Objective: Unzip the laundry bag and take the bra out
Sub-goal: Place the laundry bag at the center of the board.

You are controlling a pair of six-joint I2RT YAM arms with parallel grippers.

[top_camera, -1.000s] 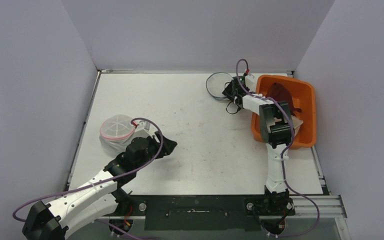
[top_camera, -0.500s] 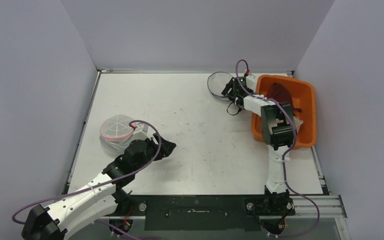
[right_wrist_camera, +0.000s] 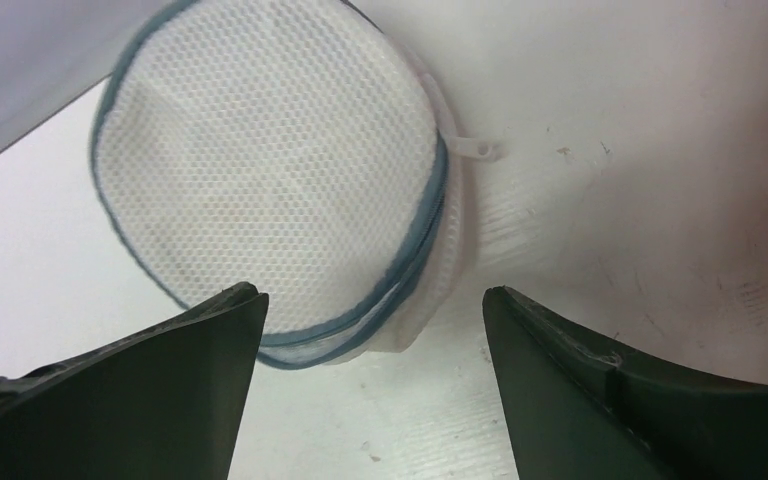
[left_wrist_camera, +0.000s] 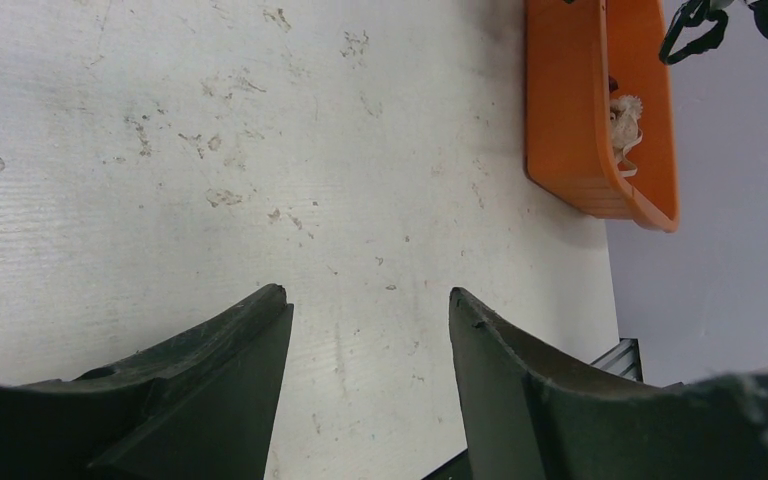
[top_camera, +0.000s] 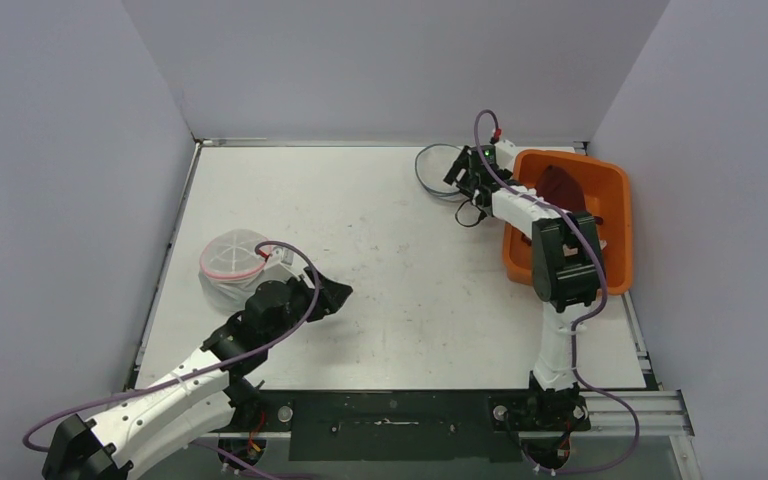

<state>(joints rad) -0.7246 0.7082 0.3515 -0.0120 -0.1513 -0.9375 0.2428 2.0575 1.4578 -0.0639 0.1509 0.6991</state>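
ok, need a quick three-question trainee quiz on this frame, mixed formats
1. True or false: the right gripper is clamped on the blue-trimmed mesh bag.
2. Which lies nearest the left gripper? A) red-trimmed mesh bag B) blue-trimmed mesh bag C) orange bin
3. Fill in: the orange bin stands on the robot's ____ side of the table.
Key: 1 false, it is open with the bag lying ahead of it; 2 A; 3 right.

Round white mesh laundry bag with blue-grey rim point(top_camera: 435, 168) on white table point(top_camera: 390, 260), far side, right of centre. Orange plastic bin point(top_camera: 620, 215) to its right, at table's right edge. Round white mesh pouch with red rim point(top_camera: 232, 262) at left, nearer. Right gripper point(top_camera: 454, 176) at bag's right edge, between bag and bin. Left gripper point(top_camera: 340, 294) right of pouch, apart from it.
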